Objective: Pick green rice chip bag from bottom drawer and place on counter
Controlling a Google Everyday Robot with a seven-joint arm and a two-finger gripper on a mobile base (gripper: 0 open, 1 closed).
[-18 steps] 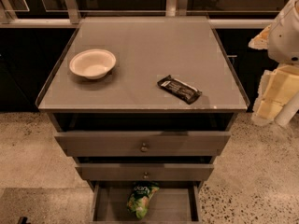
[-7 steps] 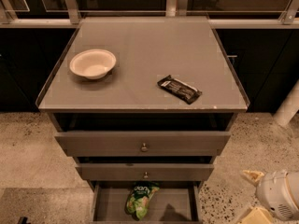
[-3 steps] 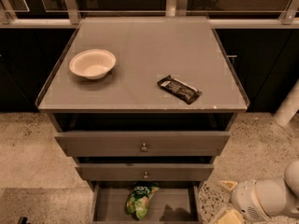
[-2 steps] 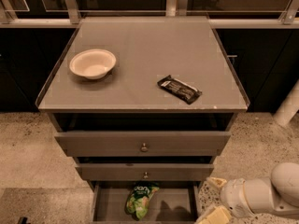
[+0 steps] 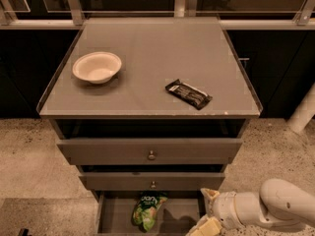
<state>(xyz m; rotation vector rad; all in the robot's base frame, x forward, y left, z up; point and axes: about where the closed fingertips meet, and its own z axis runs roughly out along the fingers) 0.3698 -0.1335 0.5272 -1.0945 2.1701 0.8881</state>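
The green rice chip bag lies in the open bottom drawer, left of its middle. The counter is the grey cabinet top above. My gripper comes in from the lower right on a white arm. It hangs over the right part of the bottom drawer, to the right of the bag and apart from it. Its cream fingers point left toward the drawer.
A white bowl sits on the counter's left side. A flat black bar wrapper lies right of the counter's middle. Two upper drawers with round knobs stick out slightly. Speckled floor surrounds the cabinet, and a white post stands at right.
My arm has swung down from the upper right to the lower right. It has then moved left until the gripper is over the right part of the bottom drawer. The bag has not moved.
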